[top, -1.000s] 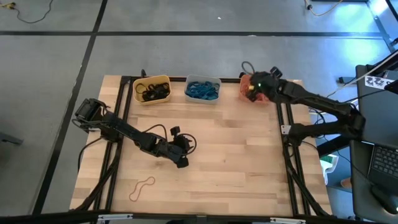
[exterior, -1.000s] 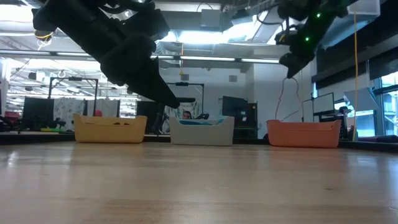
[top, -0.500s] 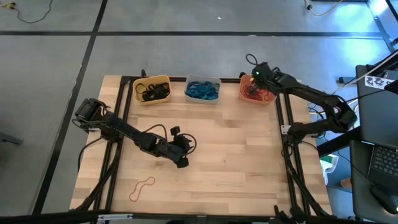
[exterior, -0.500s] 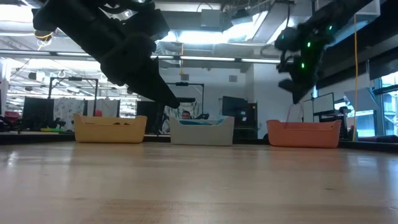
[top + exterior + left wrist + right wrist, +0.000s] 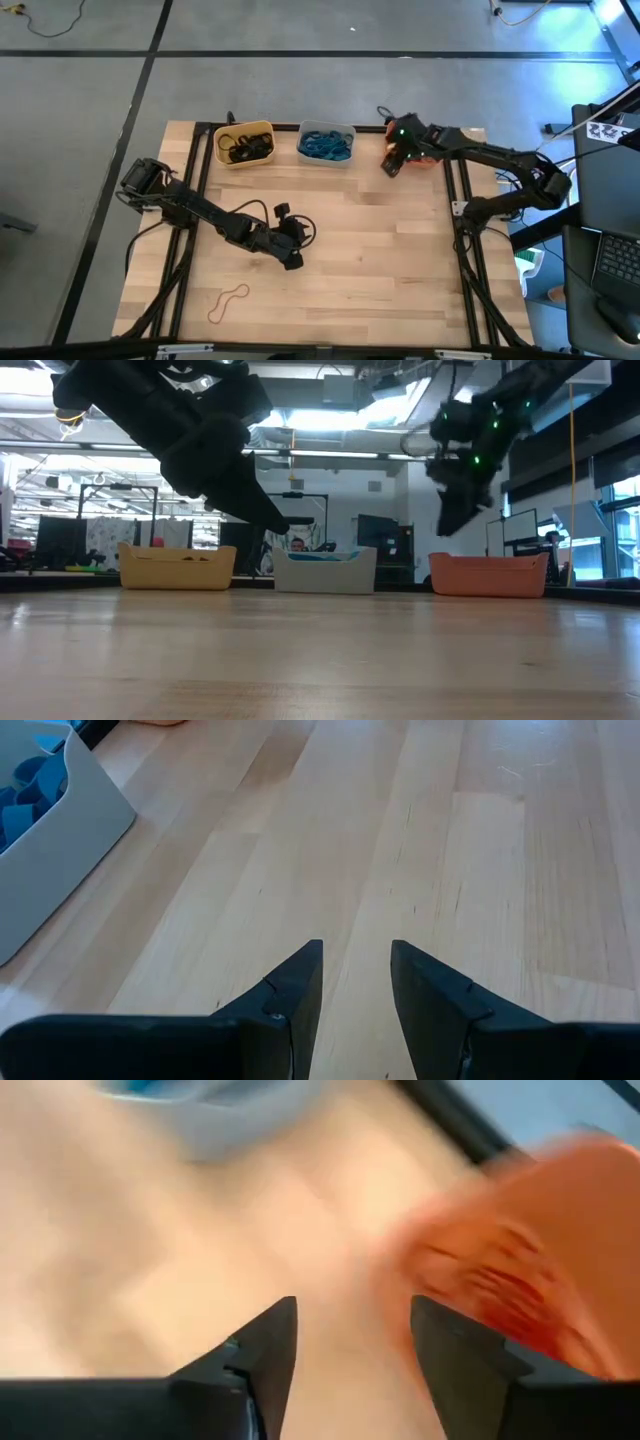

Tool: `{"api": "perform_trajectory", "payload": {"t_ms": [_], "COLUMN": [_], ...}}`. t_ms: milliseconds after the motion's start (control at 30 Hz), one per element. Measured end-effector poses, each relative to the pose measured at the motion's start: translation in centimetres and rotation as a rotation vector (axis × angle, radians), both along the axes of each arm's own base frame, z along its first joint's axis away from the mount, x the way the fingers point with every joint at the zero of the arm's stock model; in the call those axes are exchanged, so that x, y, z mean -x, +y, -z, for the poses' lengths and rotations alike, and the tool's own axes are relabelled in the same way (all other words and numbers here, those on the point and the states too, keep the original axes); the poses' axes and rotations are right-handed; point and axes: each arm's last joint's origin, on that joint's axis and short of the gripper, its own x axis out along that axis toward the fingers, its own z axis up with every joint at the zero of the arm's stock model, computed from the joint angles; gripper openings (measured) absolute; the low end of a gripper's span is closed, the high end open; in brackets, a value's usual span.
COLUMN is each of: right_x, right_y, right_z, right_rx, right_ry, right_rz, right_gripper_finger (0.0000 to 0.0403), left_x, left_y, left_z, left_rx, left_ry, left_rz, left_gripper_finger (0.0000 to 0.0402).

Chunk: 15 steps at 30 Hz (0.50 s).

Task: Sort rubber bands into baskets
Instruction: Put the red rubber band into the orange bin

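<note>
Since a second ago the right tool [image 5: 390, 165] has swung from over the orange basket [image 5: 428, 157] toward the desk's middle, and it now hangs at that basket's 9 o'clock edge, its fingers [image 5: 262, 1355] spread with nothing between them. Motion smears the right wrist view, so the red-orange bands [image 5: 490, 1285] inside that basket read only as streaks. From above, the arm hides part of the orange basket. Along the desk's [image 5: 380, 250] 12 o'clock edge sit the yellow basket [image 5: 246, 143] with black bands [image 5: 247, 148] and the grey basket [image 5: 326, 142] with blue bands [image 5: 325, 146]. One pale loop [image 5: 228, 302] lies alone near 7 o'clock, seen only from above. The left tool [image 5: 291, 259] hovers over mid-desk, fingers [image 5: 290, 985] parted and holding nothing. The low view shows basket walls and a bit of the blue bands over the grey one's rim, and a person's head [image 5: 299, 545] behind the grey basket.
</note>
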Motion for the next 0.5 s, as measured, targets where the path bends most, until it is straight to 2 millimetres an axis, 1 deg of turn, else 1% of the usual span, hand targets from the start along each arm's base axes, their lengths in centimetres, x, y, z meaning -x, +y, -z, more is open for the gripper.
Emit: {"api": "perform_trajectory", "payload": {"t_ms": [167,267,400,500], "right_x": [-3.7,-5.7,-7.1,-7.5], "right_y": [5.2,8.4,12.5,15.2], "right_z": [-1.0,-0.8,-0.2,0.6], "right_rx": [-0.008,0.031,0.079,0.082], "right_ry": [-0.149,-0.258,-0.405,-0.471], "right_rz": [-0.295,-0.427,-0.578,-0.672], "right_gripper_finger": [0.0201,0.02,0.02,0.02], "left_x": [-0.1,0.1,0.6,1.4], "left_y": [-0.1,-0.6,-2.0,-3.2], "left_z": [-0.2,-0.7,-1.9,-2.4], "left_rx": [-0.001,0.0,0.0,-0.006], "left_ry": [-0.021,-0.033,-0.044,-0.02], "left_rz": [0.011,0.038,0.091,0.139], "left_gripper_finger": [0.0117,0.0117,0.0117,0.0117]}}
